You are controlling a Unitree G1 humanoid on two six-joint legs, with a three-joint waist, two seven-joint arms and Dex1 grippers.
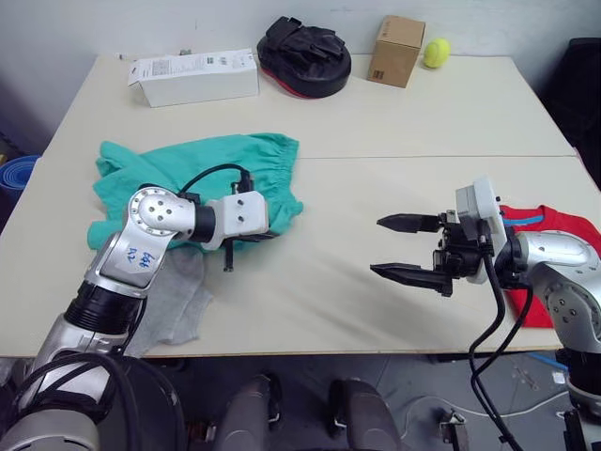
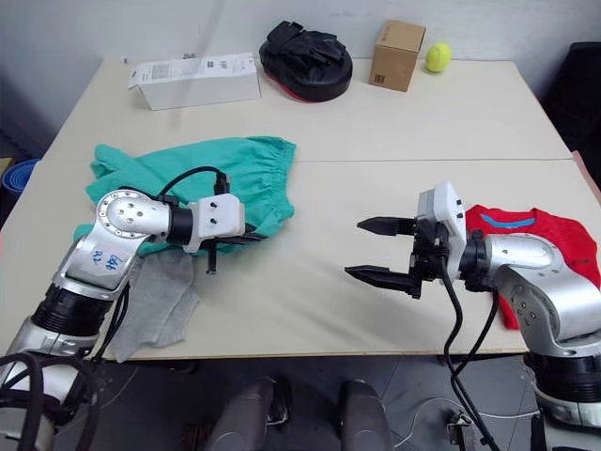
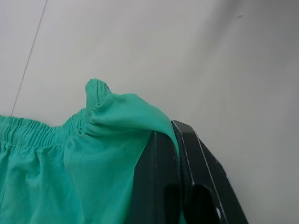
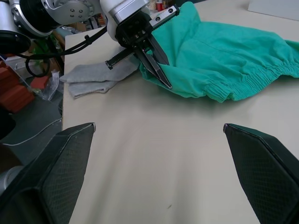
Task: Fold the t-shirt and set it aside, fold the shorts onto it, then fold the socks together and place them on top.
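Teal-green shorts point(image 1: 202, 178) spread on the robot's left half of the table point(image 1: 376, 122), gathered waistband toward the middle, long axis running roughly left to right. Near corner of the waistband pinched between the pressed-together fingers of the left gripper point(image 4: 156, 65), fabric draped over one finger in the left wrist view. Grey socks point(image 1: 178, 301) just beside the shorts at the near table edge, partly under the left arm. Red t-shirt point(image 2: 535, 249) well apart at the right edge, behind the right arm. Right gripper point(image 1: 406, 247) spread wide, hovering above bare tabletop, tips aimed leftward at the shorts. Left arm plainly nearer; shorts directly ahead of the right claw. Probably a drag or fold toward the shirt next.

Along the far edge: white box point(image 1: 192, 77), black pad point(image 1: 304, 56), cardboard box point(image 1: 395, 50), tennis ball point(image 1: 436, 53).
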